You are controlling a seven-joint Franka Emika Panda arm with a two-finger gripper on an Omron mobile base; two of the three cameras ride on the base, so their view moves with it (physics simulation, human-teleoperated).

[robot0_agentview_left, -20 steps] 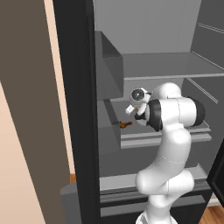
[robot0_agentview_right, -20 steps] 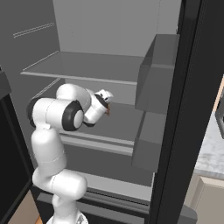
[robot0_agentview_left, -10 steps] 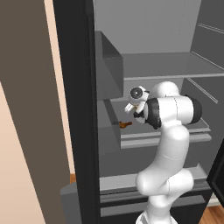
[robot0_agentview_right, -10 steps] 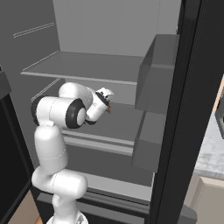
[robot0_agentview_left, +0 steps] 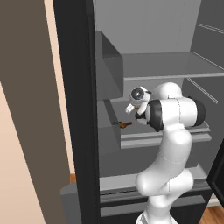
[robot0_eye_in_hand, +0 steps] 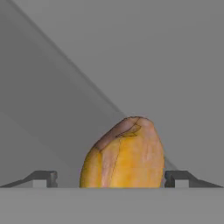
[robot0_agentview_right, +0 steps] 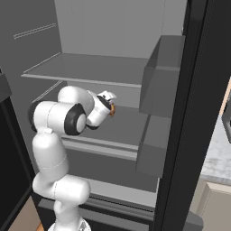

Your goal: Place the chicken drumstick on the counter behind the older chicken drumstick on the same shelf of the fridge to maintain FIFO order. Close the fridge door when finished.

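Inside the fridge (robot0_agentview_left: pixel 78 109), above the shelf (robot0_agentview_left: pixel 166 135), the gripper (robot0_agentview_left: pixel 133 107) holds its fingers (robot0_eye_in_hand: pixel 175 178) open around the drumstick (robot0_eye_in_hand: pixel 124 155), which is already let go behind the older drumstick (robot0_agentview_left: pixel 125 124), and probably next needs to back away.

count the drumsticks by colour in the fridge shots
golden-orange drumstick, between the open fingers: 1
dark reddish-brown drumstick, on the shelf: 1
total: 2
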